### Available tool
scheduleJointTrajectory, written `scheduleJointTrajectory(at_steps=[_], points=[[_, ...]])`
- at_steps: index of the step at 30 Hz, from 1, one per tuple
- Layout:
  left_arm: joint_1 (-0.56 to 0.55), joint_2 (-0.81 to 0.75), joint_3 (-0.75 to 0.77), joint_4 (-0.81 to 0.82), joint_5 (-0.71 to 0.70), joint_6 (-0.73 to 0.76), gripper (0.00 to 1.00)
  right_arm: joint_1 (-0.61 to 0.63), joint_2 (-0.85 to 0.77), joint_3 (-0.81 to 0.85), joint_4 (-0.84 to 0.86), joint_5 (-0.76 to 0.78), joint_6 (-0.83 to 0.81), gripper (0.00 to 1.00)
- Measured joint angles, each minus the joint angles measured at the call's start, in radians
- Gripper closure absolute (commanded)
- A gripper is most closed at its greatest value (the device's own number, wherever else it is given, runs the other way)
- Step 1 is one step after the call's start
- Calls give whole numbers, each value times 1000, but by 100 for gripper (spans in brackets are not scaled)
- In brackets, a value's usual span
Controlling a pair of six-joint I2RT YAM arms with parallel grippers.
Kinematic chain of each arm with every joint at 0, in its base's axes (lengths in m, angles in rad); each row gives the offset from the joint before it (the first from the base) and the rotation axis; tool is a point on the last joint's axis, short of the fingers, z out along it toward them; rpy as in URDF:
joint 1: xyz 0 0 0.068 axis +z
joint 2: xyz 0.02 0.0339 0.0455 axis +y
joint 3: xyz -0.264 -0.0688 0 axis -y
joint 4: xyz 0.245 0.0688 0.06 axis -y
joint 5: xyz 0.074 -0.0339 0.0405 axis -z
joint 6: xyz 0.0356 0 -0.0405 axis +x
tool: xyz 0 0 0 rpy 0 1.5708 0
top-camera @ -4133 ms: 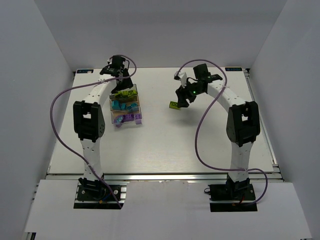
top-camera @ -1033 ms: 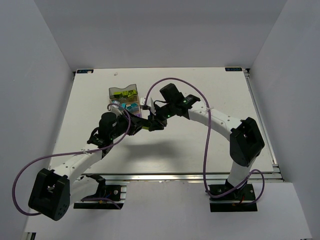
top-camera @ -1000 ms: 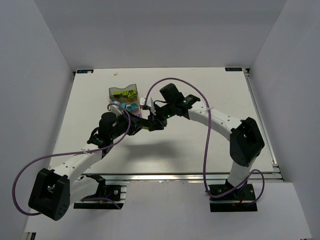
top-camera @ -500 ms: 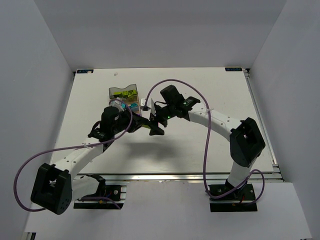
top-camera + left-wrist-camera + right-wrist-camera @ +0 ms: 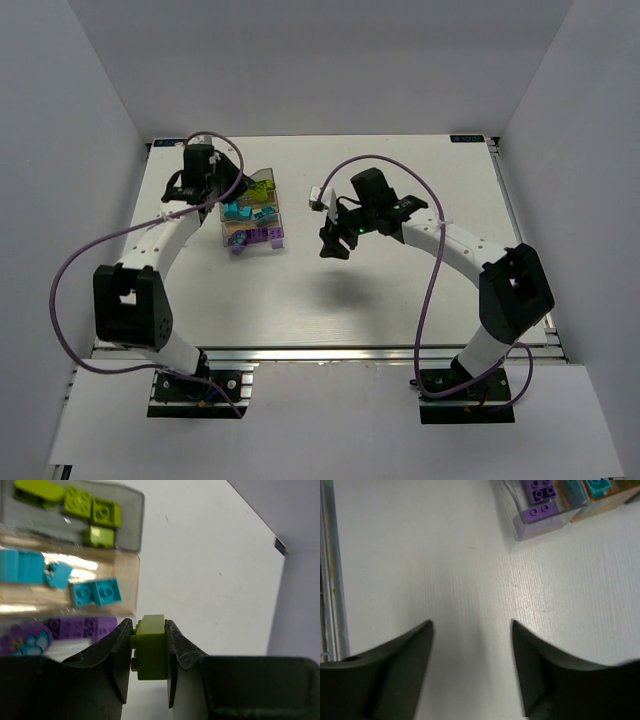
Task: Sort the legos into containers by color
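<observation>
Left gripper (image 5: 149, 642) is clamped on a lime green brick (image 5: 151, 655), holding it off the table (image 5: 200, 570) close to the row of three joined bins (image 5: 129, 577). In that row the grey bin (image 5: 131, 532) holds more green bricks (image 5: 92, 511), the tan middle one holds cyan bricks (image 5: 95, 592), and the last one holds purple bricks (image 5: 82, 626). Right gripper (image 5: 472, 640) hangs over bare tabletop with its jaws spread and nothing between them, well apart from the left one, with the purple end of the bins near it.
</observation>
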Motion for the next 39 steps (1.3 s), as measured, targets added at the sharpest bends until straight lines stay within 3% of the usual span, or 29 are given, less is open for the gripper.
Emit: scheduleJointTrajectory(at_steps=[3, 5, 13, 18, 28, 30, 31, 33, 39], points=[[8, 114, 132, -51, -72, 57, 98, -18, -3, -14, 4, -12, 1, 59], [9, 181, 213, -86, -123, 92, 98, -24, -3, -15, 2, -21, 2, 63], [16, 391, 415, -174, -256, 198, 97, -41, -5, -15, 3, -35, 5, 63], [19, 504, 501, -196, -278, 239, 93, -50, -5, -15, 2, -39, 5, 54], [20, 628, 626, -235, -301, 276, 42, -57, -5, -16, -2, -37, 3, 40], [20, 634, 647, -239, -300, 285, 24, -58, -5, -16, -2, -34, 6, 30], [20, 634, 652, -238, -298, 286, 19, -58, -5, -16, -2, -31, 5, 13], [20, 632, 653, -236, -294, 293, 2, -60, -5, -16, -2, -23, 10, 11], [21, 570, 581, -221, -282, 299, 2, -80, -5, -16, -1, -3, 20, 11]])
